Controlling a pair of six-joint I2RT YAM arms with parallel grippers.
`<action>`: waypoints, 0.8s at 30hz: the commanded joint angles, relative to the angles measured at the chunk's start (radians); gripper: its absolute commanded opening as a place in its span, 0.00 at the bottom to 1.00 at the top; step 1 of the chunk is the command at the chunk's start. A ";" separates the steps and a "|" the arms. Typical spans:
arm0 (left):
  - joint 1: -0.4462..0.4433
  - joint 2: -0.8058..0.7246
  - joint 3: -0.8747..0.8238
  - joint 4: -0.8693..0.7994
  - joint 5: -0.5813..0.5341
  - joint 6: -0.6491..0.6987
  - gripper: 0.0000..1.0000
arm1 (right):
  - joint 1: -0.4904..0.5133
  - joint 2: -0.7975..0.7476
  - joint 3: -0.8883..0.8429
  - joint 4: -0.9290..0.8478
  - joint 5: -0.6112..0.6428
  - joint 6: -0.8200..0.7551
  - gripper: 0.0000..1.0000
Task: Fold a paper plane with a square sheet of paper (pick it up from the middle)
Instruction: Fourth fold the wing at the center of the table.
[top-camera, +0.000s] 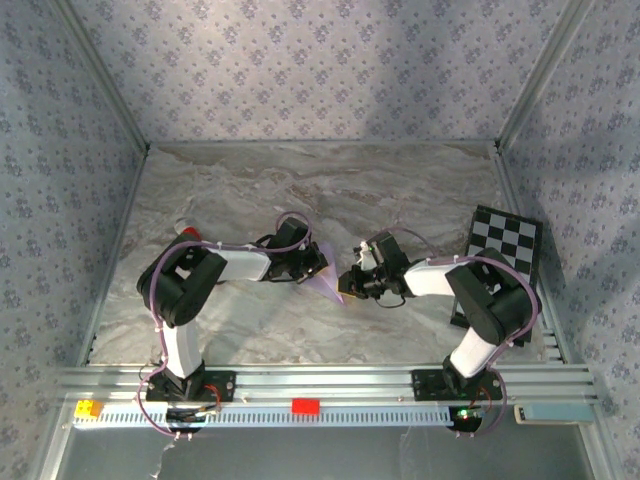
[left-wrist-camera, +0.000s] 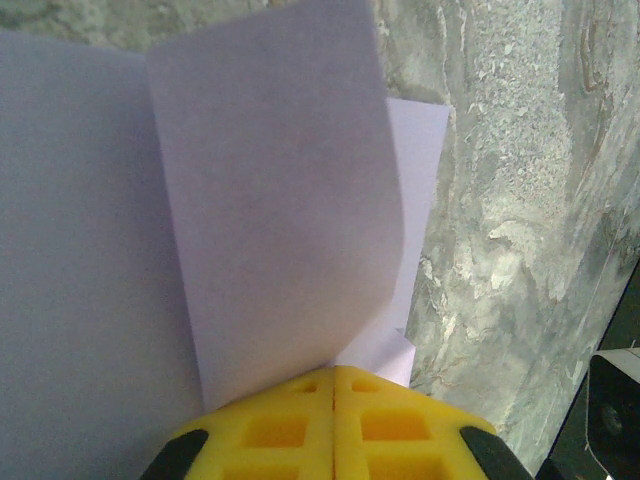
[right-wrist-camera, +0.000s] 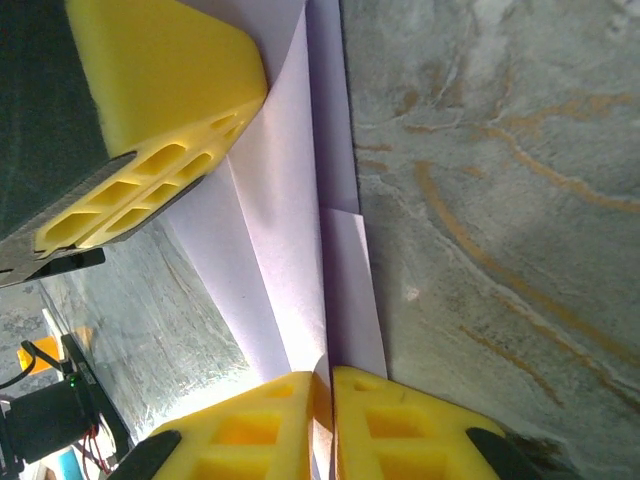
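Right, your paper (top-camera: 328, 283) sits between the two arms, near the middle of the table (top-camera: 240, 190), where both sets of jaws meet on it. From above it reads as a small pale lilac wedge, with the left jaws at its left edge and the right jaws just beside them at its right.

Through the left wrist camera, the left jaws are closed, their yellow fingers (left-wrist-camera: 270, 430) pressed together with the paper (left-wrist-camera: 280, 200) pinched at the tips. One folded layer curls up and away from the fingers, and flatter layers spread behind it on either side.

Through the right wrist camera, the right jaws are gripping too. A lilac edge runs straight down into the thin seam between their yellow fingers (right-wrist-camera: 400, 420). The paper (right-wrist-camera: 290, 220) stretches from there up to the left arm's yellow finger (right-wrist-camera: 160, 80), which presses on it at the top left. A crease runs lengthwise along it.

You probably can't judge from above whether the lowest corner touches the table, because the paper is too small in that view. The checkered board (top-camera: 503, 240) lies well apart, at the right.
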 joint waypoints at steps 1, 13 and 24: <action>0.002 0.035 -0.003 -0.070 -0.010 0.018 0.07 | 0.010 0.001 -0.030 -0.157 0.037 -0.037 0.15; 0.003 0.039 -0.007 -0.064 -0.010 0.015 0.07 | 0.057 -0.055 0.033 -0.325 0.139 -0.176 0.23; 0.003 0.039 -0.006 -0.061 -0.008 0.011 0.06 | 0.074 -0.032 0.046 -0.349 0.170 -0.187 0.22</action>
